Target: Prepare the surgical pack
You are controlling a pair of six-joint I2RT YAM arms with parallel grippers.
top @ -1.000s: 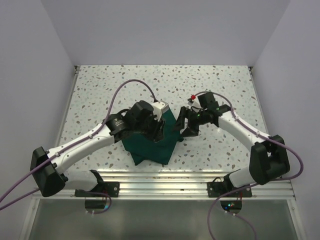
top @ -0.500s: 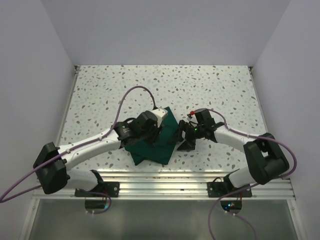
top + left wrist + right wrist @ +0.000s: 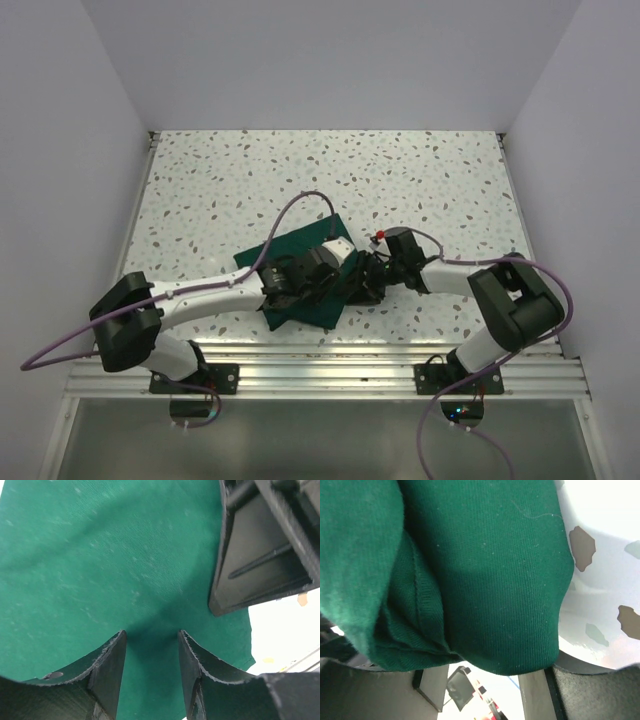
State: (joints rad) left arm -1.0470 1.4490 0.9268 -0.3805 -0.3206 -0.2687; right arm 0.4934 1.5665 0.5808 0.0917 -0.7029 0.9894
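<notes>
**Two Arms Met at the Green Cloth Pack**

The biggest thing was the speckled white table [image 3: 420,170], with plain pale walls around it. Two white and black arms reached in from the near edge. The left arm [image 3: 200,295] lay low and stretched toward the middle. The right arm [image 3: 470,275] bent back toward the middle too. A purple cable [image 3: 300,200] looped up over the left arm.

The surgical pack [image 3: 290,245] sat near the front middle of the table, between the two arms. It was a dark green cloth bundle, turned a bit like a diamond. Much of it was hidden under the arms in the top view.

The left gripper [image 3: 151,640] was down on top of the green cloth. Its two fingers [image 3: 112,665] were spread a little, with flat cloth showing in the gap between them.

The right gripper [image 3: 470,672] was at the right edge of the pack. A thick fold of green cloth filled the space between its fingers, so it was pinching the pack. Speckled table showed just past that fold.

A small red dot [image 3: 381,237] sat on the right arm's wrist.
</notes>
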